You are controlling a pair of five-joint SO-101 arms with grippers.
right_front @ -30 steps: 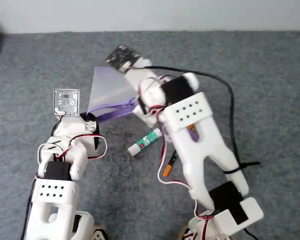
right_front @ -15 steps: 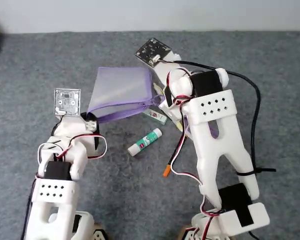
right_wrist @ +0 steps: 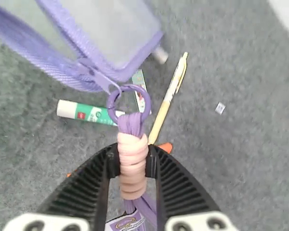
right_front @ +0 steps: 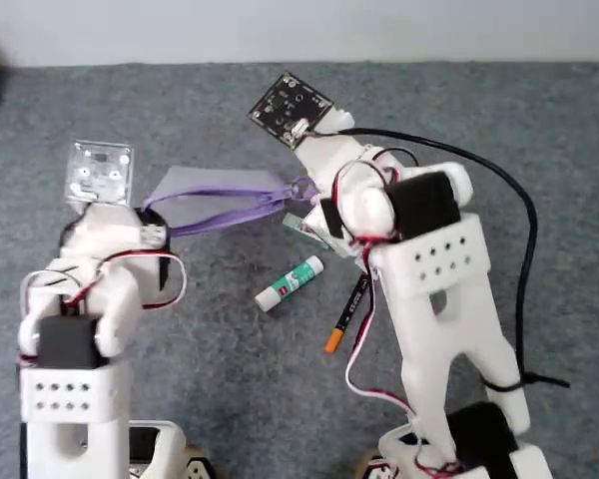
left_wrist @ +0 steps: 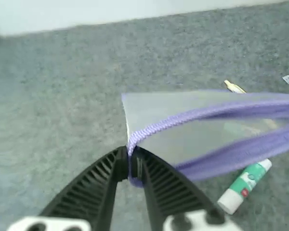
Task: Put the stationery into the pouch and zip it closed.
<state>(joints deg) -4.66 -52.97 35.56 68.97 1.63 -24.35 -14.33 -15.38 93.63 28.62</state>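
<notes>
My left hand (left_wrist: 130,166) has drawn away from my right and lifted. The purple pouch (right_front: 215,195) lay slack and broad side up half a second ago; now it hangs stretched between the two hands, turned nearly edge-on above the counter (right_front: 559,120). The left hand is clamped on the pouch's end corner, where the zip tape starts. My right hand (right_wrist: 132,166) is clamped on the pink coiled pull charm (right_wrist: 131,159) hanging from the slider's ring (right_wrist: 128,103), at the pouch's other end. A second ago the right arm leaned over the pouch; it has since swung outward. I judge this tension is what a zip needs to run, yet the stationery is still outside: the glue stick (right_front: 290,282), the orange-tipped pen (right_front: 344,317) and the yellow pen (right_wrist: 168,108) lie on the counter just beneath my right hand. Whether the pouch's mouth is open I cannot tell.
</notes>
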